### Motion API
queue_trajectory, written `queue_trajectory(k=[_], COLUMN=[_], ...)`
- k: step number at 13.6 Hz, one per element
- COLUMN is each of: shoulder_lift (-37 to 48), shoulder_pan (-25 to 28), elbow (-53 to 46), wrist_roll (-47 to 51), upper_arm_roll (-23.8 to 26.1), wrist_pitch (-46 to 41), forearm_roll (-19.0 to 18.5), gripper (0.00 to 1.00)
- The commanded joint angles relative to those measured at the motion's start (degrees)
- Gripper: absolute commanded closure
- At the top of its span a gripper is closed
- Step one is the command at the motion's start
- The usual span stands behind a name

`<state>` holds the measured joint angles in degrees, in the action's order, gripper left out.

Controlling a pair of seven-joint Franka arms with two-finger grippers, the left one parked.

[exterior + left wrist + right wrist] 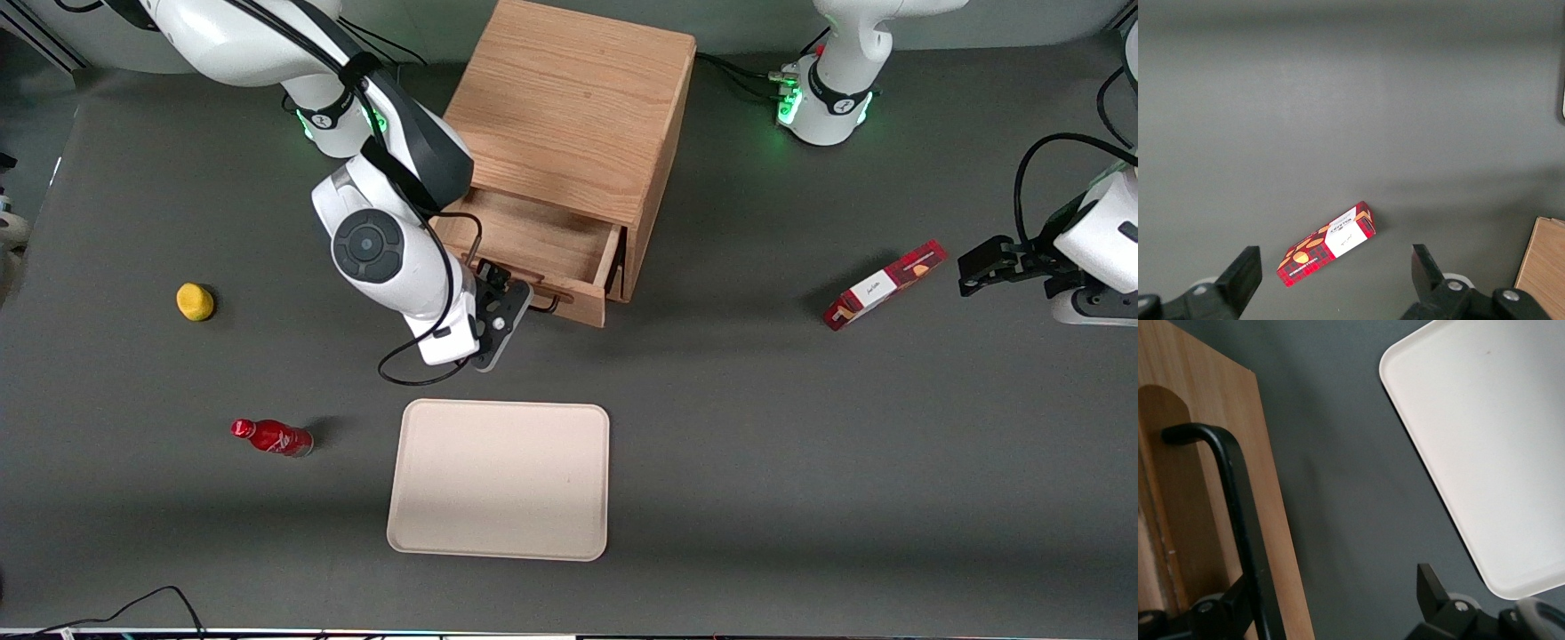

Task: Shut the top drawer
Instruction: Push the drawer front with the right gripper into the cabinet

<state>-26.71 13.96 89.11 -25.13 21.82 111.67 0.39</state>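
Hand (500,302): fingers are seen spread, with the black handle (1238,513) between them, unclenched, at the drawer front.
Tray (500,480): cream, laid on the desk (800,462) nearest the front camera, at 6 o'clock from the hand.
Bottle (271,437): red, lying on its side toward the working arm's end.
Top drawer (533,253): pulled out of the cabinet (569,107), interior exposed.

Right arm bent low; claw (1331,607) spread open.
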Motion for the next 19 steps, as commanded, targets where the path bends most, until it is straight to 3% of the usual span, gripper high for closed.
queue_trajectory(k=[1,19], shoulder_lift=[3.59,8.52], shoulder_pan=[0.19,0.10], elbow=[4.92,11.35], wrist_roll=[1.75,8.16], upper_arm_roll=[1.12,7.53], wrist_pitch=[1.88,2.06], forearm_roll=[-0.13,0.22], gripper=[0.00,0.00])
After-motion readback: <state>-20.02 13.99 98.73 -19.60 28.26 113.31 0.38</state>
